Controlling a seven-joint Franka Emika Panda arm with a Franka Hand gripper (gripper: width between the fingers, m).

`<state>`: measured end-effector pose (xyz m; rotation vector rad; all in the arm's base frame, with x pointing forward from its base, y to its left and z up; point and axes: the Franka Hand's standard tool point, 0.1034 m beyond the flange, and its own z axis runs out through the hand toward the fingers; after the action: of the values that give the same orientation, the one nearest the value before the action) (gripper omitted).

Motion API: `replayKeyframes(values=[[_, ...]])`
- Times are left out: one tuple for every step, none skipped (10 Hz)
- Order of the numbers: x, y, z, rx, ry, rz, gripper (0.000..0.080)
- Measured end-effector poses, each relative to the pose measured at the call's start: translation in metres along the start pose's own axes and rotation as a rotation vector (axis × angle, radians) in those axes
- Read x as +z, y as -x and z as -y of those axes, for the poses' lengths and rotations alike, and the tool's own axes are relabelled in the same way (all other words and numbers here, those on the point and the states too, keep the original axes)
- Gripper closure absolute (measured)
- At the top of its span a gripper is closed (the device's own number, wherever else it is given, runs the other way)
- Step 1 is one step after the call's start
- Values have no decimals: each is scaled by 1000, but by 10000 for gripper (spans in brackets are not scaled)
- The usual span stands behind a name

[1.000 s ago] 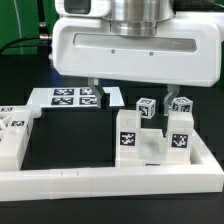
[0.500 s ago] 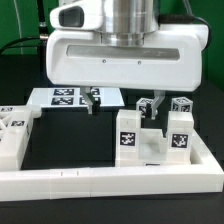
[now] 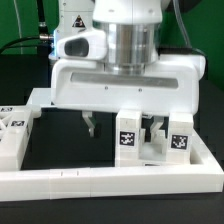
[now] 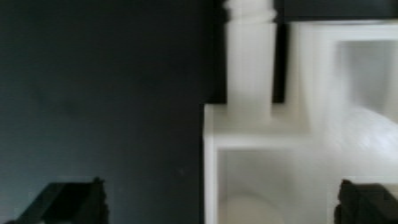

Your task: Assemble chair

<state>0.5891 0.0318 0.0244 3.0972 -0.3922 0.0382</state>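
Observation:
The partly joined chair is a chunky white structure standing at the exterior view's right. Two upright blocks carry square tags, one nearer the middle and one further right. More tagged white chair parts lie at the exterior view's left. My gripper hangs low over the structure, open and holding nothing. One finger is over bare black table and the other is down among the uprights. In the wrist view the white chair part lies between the dark fingertips, and the gripper is spread wide.
A long white L-shaped border rail runs along the front and up the right side. A strip of the marker board shows behind the gripper body. Black table lies between the left parts and the structure.
The gripper has moved back and down over the structure, still open. Its body now hides most of the marker board and the small tagged cubes at the back.

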Motion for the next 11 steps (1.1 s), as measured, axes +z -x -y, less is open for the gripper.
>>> replayKeyframes(values=[[4, 0, 0, -1, 2, 0, 151], [9, 2, 0, -3, 5, 6, 151], [14, 4, -1, -3, 10, 13, 151], [17, 5, -2, -3, 11, 16, 151], [18, 6, -2, -4, 12, 18, 160], [18, 6, -1, -5, 11, 19, 160], [18, 6, -1, -5, 11, 19, 319], [18, 6, -1, -5, 11, 19, 520], [18, 7, -1, -5, 11, 20, 681], [18, 7, -1, -5, 11, 20, 681], [16, 5, -1, -6, 9, 16, 762]])
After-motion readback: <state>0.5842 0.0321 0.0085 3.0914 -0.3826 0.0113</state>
